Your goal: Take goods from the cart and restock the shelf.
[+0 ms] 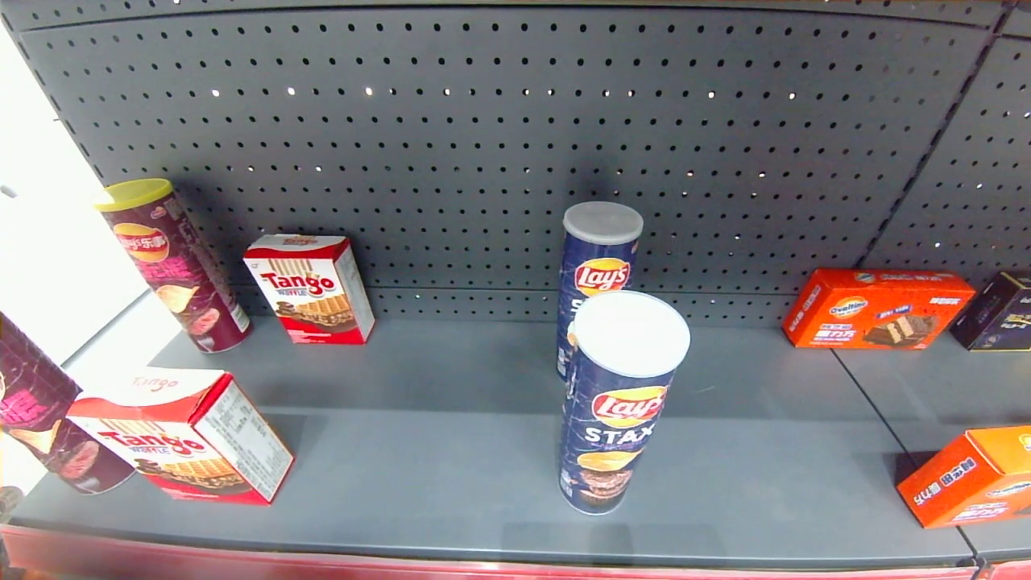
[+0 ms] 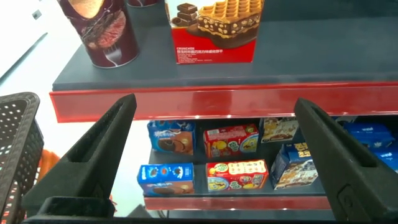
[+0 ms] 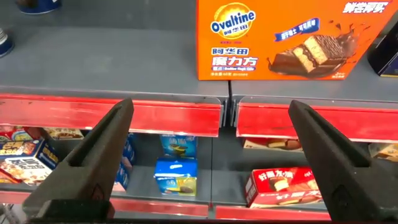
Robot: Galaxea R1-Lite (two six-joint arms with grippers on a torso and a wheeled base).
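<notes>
On shelf [image 1: 419,451], front blue can [image 1: 612,427] standing upright

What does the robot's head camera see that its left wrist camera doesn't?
Only the head view: two tall blue crisp cans, two orange cardboard boxes and the grey pegboard back wall.
Only the left wrist view: the open left pincer, a black mesh basket, and small blue and red snack boxes on the lower shelf.
Both: the front red-and-white wafer box, the dark maroon crisp can beside it, and the grey shelf with its red front edge.
</notes>
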